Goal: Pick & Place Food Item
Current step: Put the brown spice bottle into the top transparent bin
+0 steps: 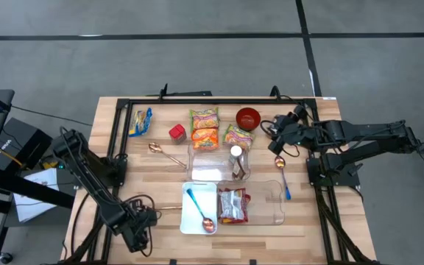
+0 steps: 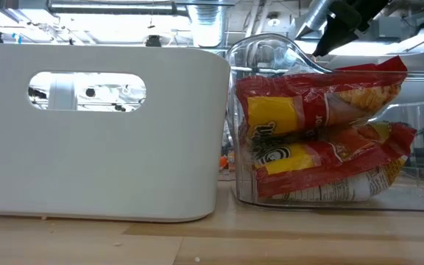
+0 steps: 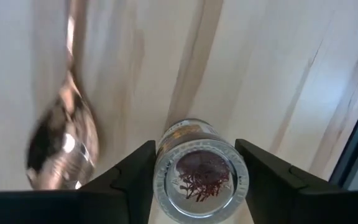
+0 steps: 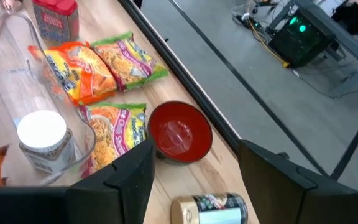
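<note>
The left hand [image 1: 140, 237] sits at the front left corner of the worktop [image 1: 124, 140], its fingers [image 3: 129, 177] clamped on a small glass jar [image 3: 199, 179] of red threads, just beside a metal spoon [image 3: 61, 143]. The right hand [image 1: 274, 140] hovers near the back right corner, fingers apart and holding nothing – below it lie a red bowl [image 4: 179, 132] and a small jar on its side [image 4: 211, 208]. Three noodle packets [image 1: 205, 129] lie along the back edge by a red box [image 1: 177, 132]. At the front edge a white bin [image 2: 98, 132] holds a blue-handled spoon [image 1: 198, 207]; the clear bin [image 2: 418, 199] beside it holds two red snack bags [image 2: 315, 140]
</note>
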You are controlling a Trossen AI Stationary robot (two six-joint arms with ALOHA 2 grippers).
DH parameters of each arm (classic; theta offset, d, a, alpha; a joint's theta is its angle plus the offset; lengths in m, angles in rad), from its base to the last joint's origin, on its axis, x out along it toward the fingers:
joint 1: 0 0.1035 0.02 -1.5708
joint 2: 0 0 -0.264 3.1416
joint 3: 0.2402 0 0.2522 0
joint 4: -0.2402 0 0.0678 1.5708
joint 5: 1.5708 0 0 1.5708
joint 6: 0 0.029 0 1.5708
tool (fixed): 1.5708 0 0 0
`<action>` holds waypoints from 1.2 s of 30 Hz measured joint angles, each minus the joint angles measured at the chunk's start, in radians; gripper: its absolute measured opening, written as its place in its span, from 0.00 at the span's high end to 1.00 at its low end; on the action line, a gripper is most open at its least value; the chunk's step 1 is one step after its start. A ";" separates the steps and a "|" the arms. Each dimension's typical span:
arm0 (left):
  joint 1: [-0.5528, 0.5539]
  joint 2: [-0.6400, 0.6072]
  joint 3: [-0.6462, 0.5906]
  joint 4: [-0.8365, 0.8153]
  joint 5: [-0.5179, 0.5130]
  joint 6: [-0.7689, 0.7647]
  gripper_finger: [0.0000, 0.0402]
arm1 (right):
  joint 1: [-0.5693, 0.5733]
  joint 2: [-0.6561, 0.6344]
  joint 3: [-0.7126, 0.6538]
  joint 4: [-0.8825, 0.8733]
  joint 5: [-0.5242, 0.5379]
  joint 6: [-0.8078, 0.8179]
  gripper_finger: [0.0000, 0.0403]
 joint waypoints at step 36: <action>0.625 -0.340 -0.116 1.113 -0.230 1.594 0.53 | 0.171 0.162 0.000 0.575 -0.261 -0.705 0.47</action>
